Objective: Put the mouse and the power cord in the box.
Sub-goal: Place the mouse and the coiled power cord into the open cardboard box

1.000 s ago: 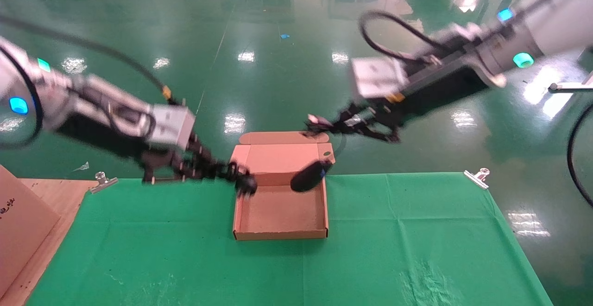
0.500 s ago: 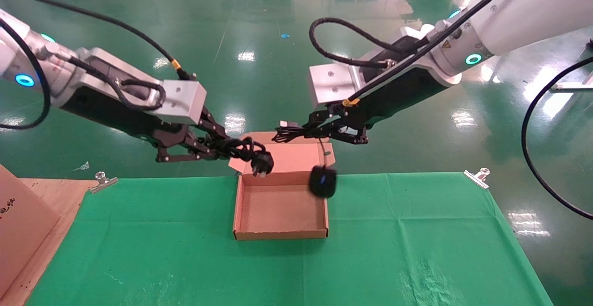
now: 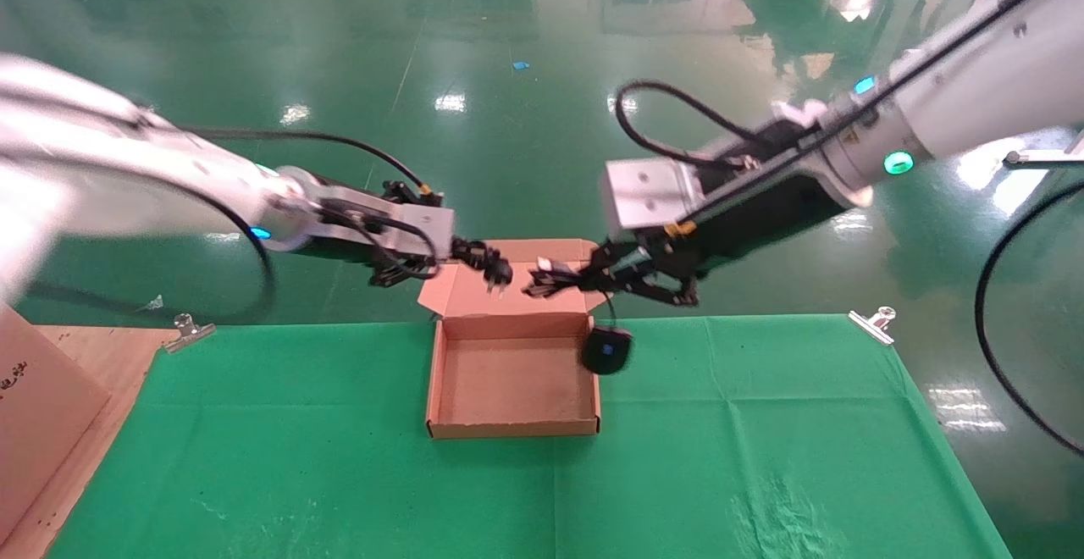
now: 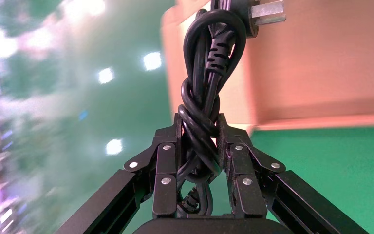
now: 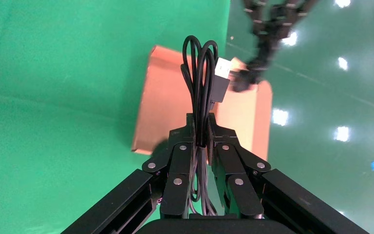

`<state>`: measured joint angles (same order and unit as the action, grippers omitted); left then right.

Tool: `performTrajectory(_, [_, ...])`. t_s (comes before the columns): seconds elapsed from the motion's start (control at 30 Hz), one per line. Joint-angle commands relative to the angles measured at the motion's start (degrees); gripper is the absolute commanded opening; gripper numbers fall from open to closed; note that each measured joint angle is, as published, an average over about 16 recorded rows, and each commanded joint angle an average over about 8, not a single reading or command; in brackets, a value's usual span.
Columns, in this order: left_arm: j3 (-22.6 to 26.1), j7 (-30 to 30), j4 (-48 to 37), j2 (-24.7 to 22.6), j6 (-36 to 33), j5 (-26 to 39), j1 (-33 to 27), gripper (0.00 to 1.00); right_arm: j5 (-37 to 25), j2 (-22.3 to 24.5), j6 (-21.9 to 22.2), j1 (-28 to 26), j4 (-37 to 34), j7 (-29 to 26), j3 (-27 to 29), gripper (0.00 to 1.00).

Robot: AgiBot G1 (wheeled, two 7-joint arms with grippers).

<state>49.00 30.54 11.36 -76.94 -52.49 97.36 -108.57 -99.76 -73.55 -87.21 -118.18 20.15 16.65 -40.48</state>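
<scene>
Having swung the left gripper [image 3: 474, 254], clenching the power cord [image 3: 494, 272], toward the box's [image 3: 512, 430] 12 o'clock lid, we hold the mouse [image 3: 607, 351] dangling at 3 o'clock from the right gripper [image 3: 584, 278], so neither is in.

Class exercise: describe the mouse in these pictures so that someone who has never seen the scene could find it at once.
Start at the open brown box in the middle of the green-covered table. Just past the box's right wall, the mouse hangs on its thin cable below the right end effector, which grips the bundled cable. It is a small black oval with a blue mark, unlike the thick power cord with its pronged plug in the left end effector.
</scene>
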Motion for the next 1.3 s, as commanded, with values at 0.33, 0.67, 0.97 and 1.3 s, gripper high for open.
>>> performTrajectory(0.33, [4.3, -12.0, 13.5, -1.5, 17.2, -1.8, 14.8, 0.00, 0.0, 1.6, 1.6, 3.6, -3.0, 3.2, -0.2, 0.00])
performTrajectory(0.67, [13.2, -21.1, 14.9, -1.6, 23.3, -1.1, 18.8, 0.41, -0.1, 1.5, 3.0, 4.3, -7.2, 6.4, -0.2, 0.00])
performTrajectory(0.97, [17.8, -24.4, 15.0, -1.5, 23.9, -3.7, 18.2, 1.00, -0.4, 0.0, 4.2, 4.4, -10.6, 8.4, -0.4, 0.00])
performTrajectory(1.3, [21.6, -25.6, 15.2, -1.4, 25.0, -6.1, 17.6, 1.00, -0.4, -1.5, 4.0, 3.5, -12.9, 9.3, -0.5, 0.00])
